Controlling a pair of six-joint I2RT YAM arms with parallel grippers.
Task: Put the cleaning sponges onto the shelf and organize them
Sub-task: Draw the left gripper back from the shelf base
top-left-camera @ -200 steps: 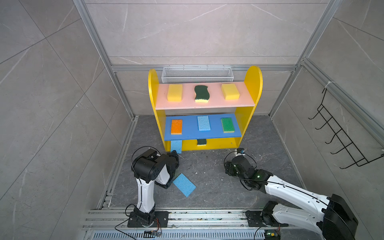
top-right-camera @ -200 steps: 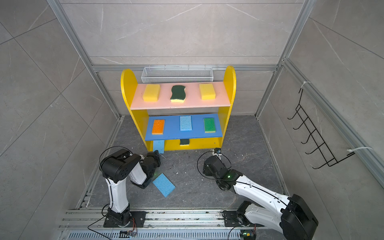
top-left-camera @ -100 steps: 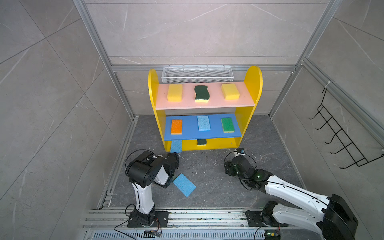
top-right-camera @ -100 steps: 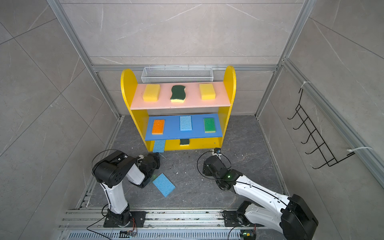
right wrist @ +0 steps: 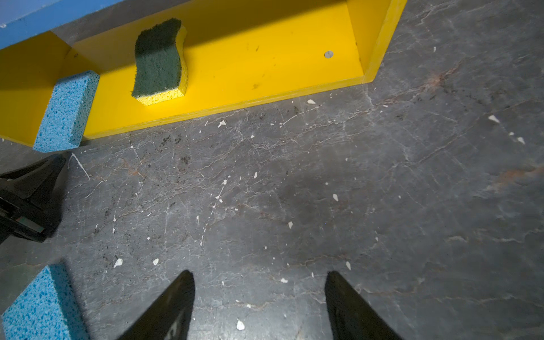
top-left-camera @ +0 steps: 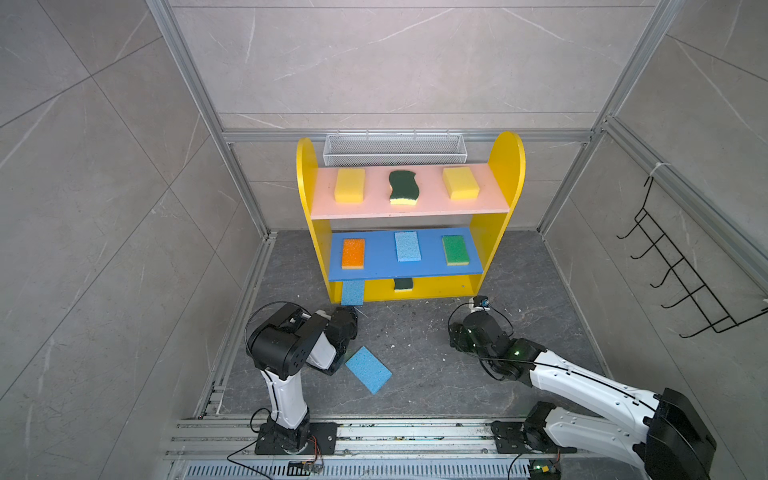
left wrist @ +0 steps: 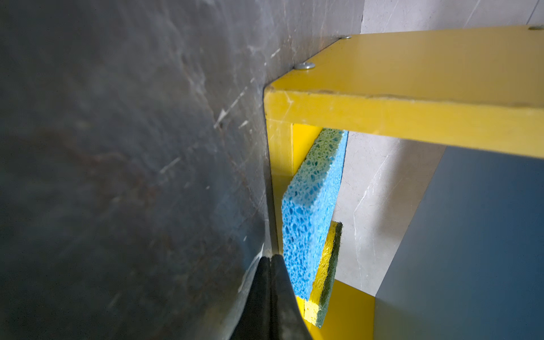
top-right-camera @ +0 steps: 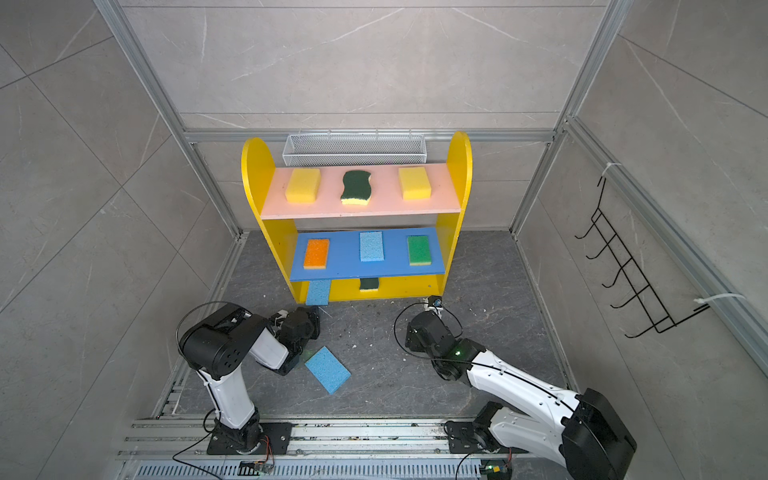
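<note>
Since a second ago the left arm's elbow has swung a little outward and back toward its base, while the left end effector [left wrist: 271, 259] stays low at the front left corner of the shelf [top-left-camera: 506, 166], jaws pressed together on nothing. Just ahead of its tips a light blue sponge [left wrist: 309, 212] lies on the yellow base and overhangs the front edge; whether tips and sponge touch cannot be told. Beyond that sponge sits a wavy scourer [left wrist: 326, 276]. Behind this end effector, beside the arm's wrist, a loose blue sponge [top-left-camera: 368, 370] lies flat on the counter [top-left-camera: 415, 332], unmoved. The right end effector [right wrist: 259, 275] has not shifted: jaws wide apart, empty, over bare counter, the shelf base ahead of it and the loose blue sponge toward the left arm's side. Above both, the blue board carries an orange sponge [top-left-camera: 353, 253], a pale blue sponge [top-left-camera: 407, 246] and a green sponge [top-left-camera: 455, 249]; the pink board carries a yellow sponge [top-left-camera: 350, 185], a second scourer [top-left-camera: 402, 188] and another yellow sponge [top-left-camera: 460, 183]
</note>
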